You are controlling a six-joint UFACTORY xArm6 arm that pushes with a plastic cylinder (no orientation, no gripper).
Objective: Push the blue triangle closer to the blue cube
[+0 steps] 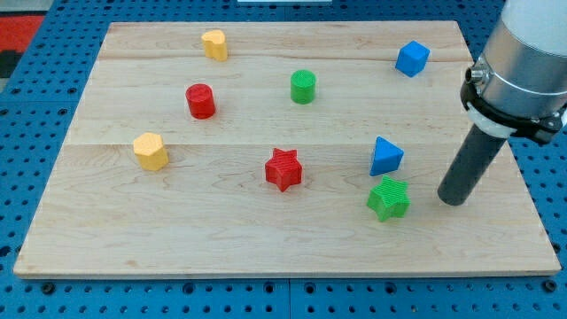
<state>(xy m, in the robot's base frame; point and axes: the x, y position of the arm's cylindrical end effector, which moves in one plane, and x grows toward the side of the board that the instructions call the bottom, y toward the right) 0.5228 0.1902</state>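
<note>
Blue triangle (386,157), ridged plastic on pale wood, tool's jawless rod tip (453,200) apart, rightward.

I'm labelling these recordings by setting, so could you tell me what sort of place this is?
Probably a robotics lab bench: a wooden board rests on a blue perforated base, small coloured blocks like the blue triangle and blue cube are scattered on it, and my tip stands right of the green star.
</note>
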